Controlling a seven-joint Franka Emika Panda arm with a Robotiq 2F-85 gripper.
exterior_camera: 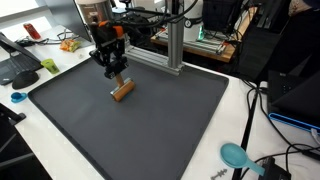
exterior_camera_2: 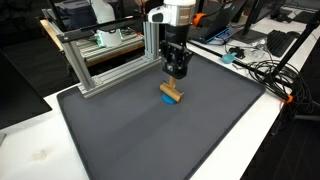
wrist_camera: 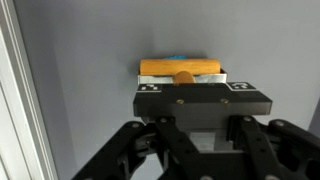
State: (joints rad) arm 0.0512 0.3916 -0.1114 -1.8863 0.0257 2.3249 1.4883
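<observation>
your gripper [exterior_camera: 113, 72] points straight down left of centre in an exterior view, with its tips right at the upper end of the wooden roller's handle [exterior_camera: 122, 91]. in the wrist view the gripper [wrist_camera: 196, 100] fills the bottom half. a dark bar crosses where the tips are, so i cannot tell whether the jaws are spread or pressed together. the roller looks lifted.

the wooden roller is crosswise just above the tips in that view. a blue piece [wrist_camera: 178, 57] peeks out along its far edge. from the side the blue piece [exterior_camera_2: 168, 99] sits under the wooden roller [exterior_camera_2: 172, 92], which looks held above the mat rather than flush. the vertical approach suits a pinch across the roller's handle, as i read it.

the blue piece rests on the dark mat [exterior_camera_2: 150, 140], upper middle of the frame, probably laid down for grip and contrast. behind it a metal frame [exterior_camera_2: 110, 60] stands at the mat's far edge, close to your arm. a teal spoon [exterior_camera: 235, 155] lies off the mat at lower right, well apart from the rest.

counted: one gripper, one wooden roller, one blue piece, one mat, one metal frame, one teal spoon.
</observation>
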